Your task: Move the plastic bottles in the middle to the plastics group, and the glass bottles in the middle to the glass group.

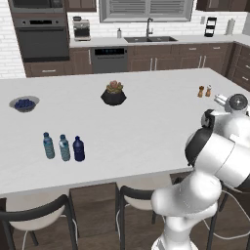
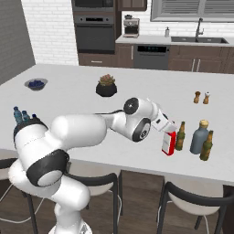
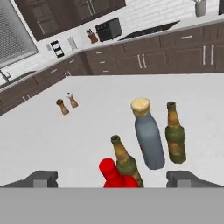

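My gripper (image 2: pixel 171 130) hovers just over the red flask-shaped glass bottle (image 2: pixel 168 143), which stands upright near the counter's front edge. In the hand view the gripper (image 3: pixel 112 178) is open, its fingertips (image 3: pixel 43 178) wide apart on either side of the red cap (image 3: pixel 109 169) and not touching it. The slim brown glass bottle (image 3: pixel 124 158) stands right beside the red one. The glass group stands close by: a grey-blue bottle (image 3: pixel 148 136) with a tan stopper and an olive-brown bottle (image 3: pixel 175 134). The navy plastic bottle (image 1: pixel 78 149) stands beside the plastics group (image 1: pixel 56 146) at the left.
Salt and pepper shakers (image 2: pixel 201 97) stand behind the glass bottles. A dark plant pot (image 1: pixel 114 93) sits mid-counter and a bowl of blue fruit (image 1: pixel 24 103) at the far left. Chairs (image 1: pixel 39 217) stand along the front edge of the counter (image 1: pixel 146 127).
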